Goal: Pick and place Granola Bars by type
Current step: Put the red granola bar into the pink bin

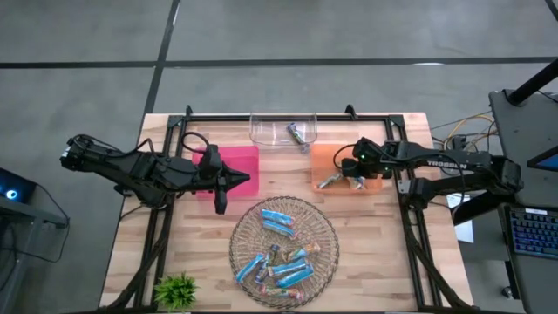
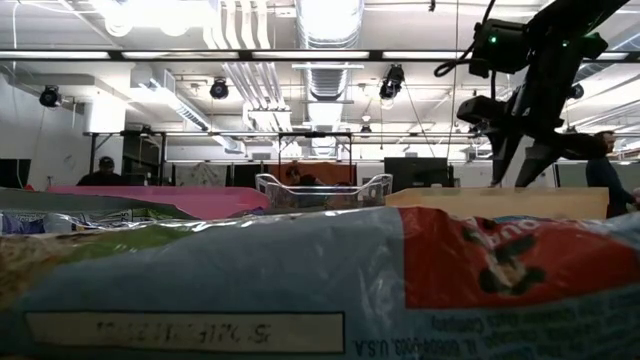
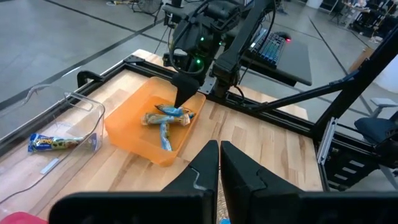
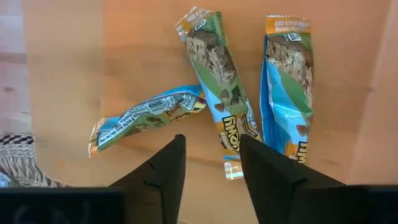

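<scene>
Sorted so far, by the look of things: three Granola Bars [image 4: 217, 87] in the orange tray [image 1: 324, 157] at 2 o'clock on the desk [image 1: 375, 253], one bar [image 1: 298, 133] in the clear tray [image 1: 261, 131] at 12 o'clock. Nothing visible in the pink tray [image 1: 248, 157] at 10 o'clock. Remaining, judged from above: most of the work, with a heap of blue-wrapped bars [image 1: 283, 257] waiting in the wire basket [image 1: 240, 253] at 6 o'clock.

Hung over the orange tray: right gripper [image 4: 211, 158], jaws partly apart with nothing between them, the three bars lying loose on the tray floor just beyond its fingertips; likely just after a drop, though only a guess. Parked over the pink tray's inner edge: left gripper [image 3: 219, 155], jaws pressed together, nothing held.

Underfoot: pale wooden desk top, bordered by a black metal frame [image 1: 279, 116]. Tucked at the 7 o'clock corner: a small green plant [image 1: 177, 290]. Blocking most of the table-level view: one wrapper [image 2: 320, 280] right against the lens.

Beyond: grey concrete floor, open ceiling with ducts and lamps, a person [image 2: 100, 172] seated far back, another person [image 2: 605, 165] at the right edge, a keyboard [image 1: 532, 231] on a side stand.
</scene>
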Motion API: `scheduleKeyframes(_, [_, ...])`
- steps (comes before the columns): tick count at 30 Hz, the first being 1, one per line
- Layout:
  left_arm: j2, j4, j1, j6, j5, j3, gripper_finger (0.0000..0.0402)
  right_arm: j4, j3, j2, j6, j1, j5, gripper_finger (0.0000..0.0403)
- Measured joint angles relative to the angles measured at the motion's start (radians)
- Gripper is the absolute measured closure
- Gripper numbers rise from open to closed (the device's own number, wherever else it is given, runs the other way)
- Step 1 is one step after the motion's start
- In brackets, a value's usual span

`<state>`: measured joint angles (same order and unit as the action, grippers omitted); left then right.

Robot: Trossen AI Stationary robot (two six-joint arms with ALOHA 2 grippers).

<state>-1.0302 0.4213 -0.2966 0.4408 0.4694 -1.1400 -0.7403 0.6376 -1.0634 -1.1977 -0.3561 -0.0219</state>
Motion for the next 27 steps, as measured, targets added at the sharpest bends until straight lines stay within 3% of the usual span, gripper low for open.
scheduleKeyframes(7, [0.000,0.000,0.000,0.003,0.000,0.000,0.0402,0.036,0.000,0.000,0.020,0.000,-0.003,0.0239])
scheduleKeyframes(13, [0.000,0.000,0.000,0.004,0.000,0.000,0.0402,0.045,0.000,0.000,0.031,0.000,-0.004,0.0250])
scheduleKeyframes(19, [0.000,0.000,0.000,0.004,0.000,0.000,0.0402,0.044,0.000,0.000,0.038,0.000,-0.005,0.0289])
scheduleKeyframes(27, [0.000,0.000,0.000,0.005,0.000,0.000,0.0402,0.044,0.000,0.000,0.051,0.000,-0.005,0.0370])
